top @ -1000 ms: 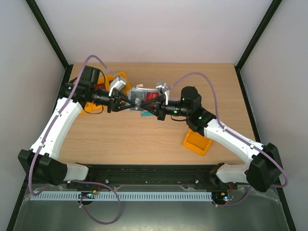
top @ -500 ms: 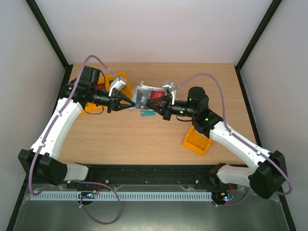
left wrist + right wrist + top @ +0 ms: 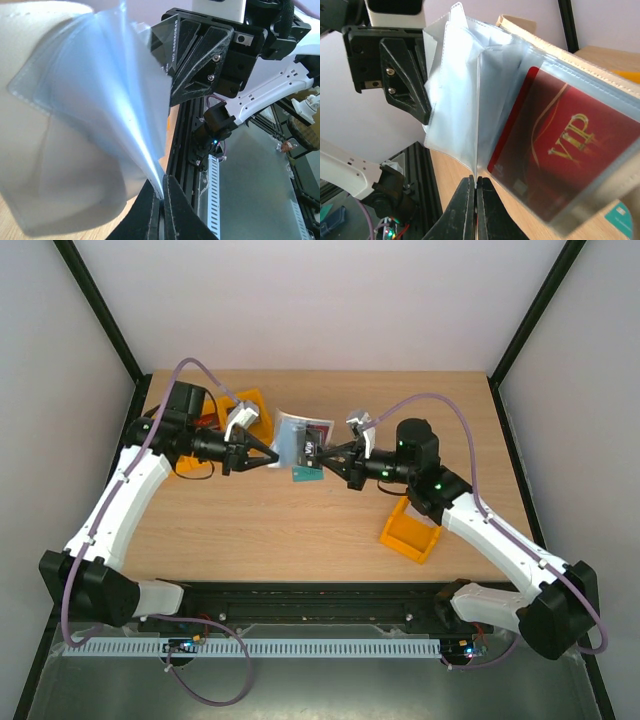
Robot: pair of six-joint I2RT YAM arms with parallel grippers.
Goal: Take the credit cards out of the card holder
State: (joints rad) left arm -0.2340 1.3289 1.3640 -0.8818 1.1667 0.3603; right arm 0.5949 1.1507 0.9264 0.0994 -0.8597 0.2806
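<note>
The cream-white card holder (image 3: pixel 297 439) hangs above the table between both grippers, its clear sleeves (image 3: pixel 455 95) fanned open. My left gripper (image 3: pixel 274 456) is shut on the edge of one sleeve (image 3: pixel 100 110); its tips show in the left wrist view (image 3: pixel 162 192). My right gripper (image 3: pixel 323 454) is shut on a black card, as the top view shows. The dark red card (image 3: pixel 565 150), marked VIP, sits inside a sleeve. The teal-green card (image 3: pixel 307 476) lies on the table below the holder. The white card shows partly in the bin under the right forearm.
One orange-yellow bin (image 3: pixel 249 408) stands behind the left gripper, another (image 3: pixel 410 532) under the right forearm, and a third (image 3: pixel 185 462) shows partly under the left arm. The wooden table (image 3: pixel 300 530) has black frame posts at its sides.
The grippers have drawn apart, the right one moving right. The card holder's sleeves have fanned open between them. The teal-green card stays on the table.
</note>
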